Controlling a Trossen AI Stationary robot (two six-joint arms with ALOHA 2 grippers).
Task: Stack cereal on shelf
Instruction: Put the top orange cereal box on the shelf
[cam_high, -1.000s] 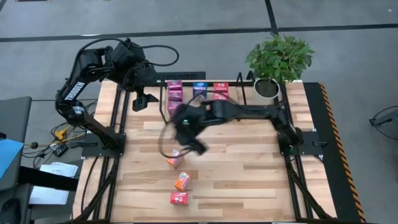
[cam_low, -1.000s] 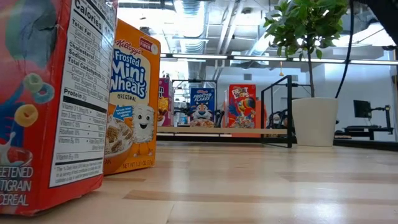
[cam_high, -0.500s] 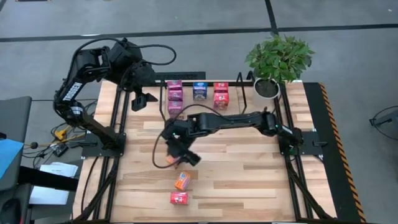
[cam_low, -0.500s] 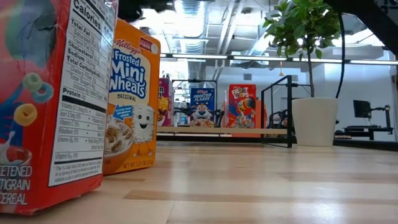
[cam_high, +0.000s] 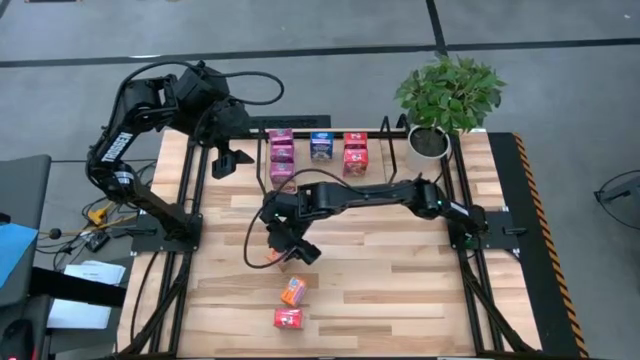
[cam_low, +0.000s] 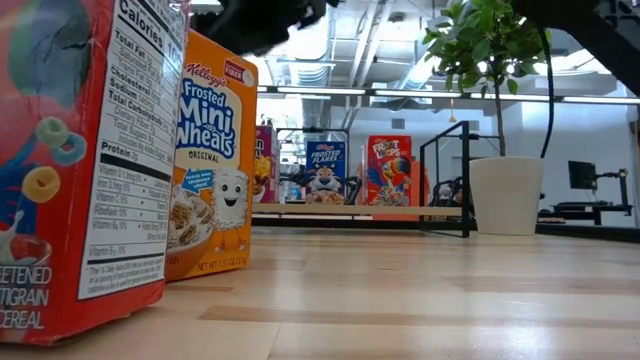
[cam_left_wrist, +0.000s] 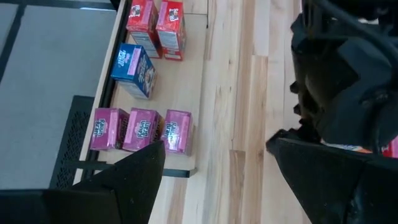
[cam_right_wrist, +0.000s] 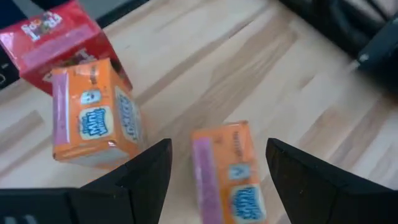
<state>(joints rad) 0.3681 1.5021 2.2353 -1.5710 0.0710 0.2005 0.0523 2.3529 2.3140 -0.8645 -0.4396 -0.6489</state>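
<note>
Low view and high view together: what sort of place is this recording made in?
Most likely a robotics lab or test bay rather than a shop. A wooden table edged by a black frame carries two mounted arms, the ceiling shows bare ducts and strip lights, and the shelf with cereal looks like a staged retail mock-up beside a potted plant.

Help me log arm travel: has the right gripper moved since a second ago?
Yes. In the high view the right gripper has moved away from the shelf toward the loose orange Mini-Wheats box, and now hovers open over another orange box.
</note>
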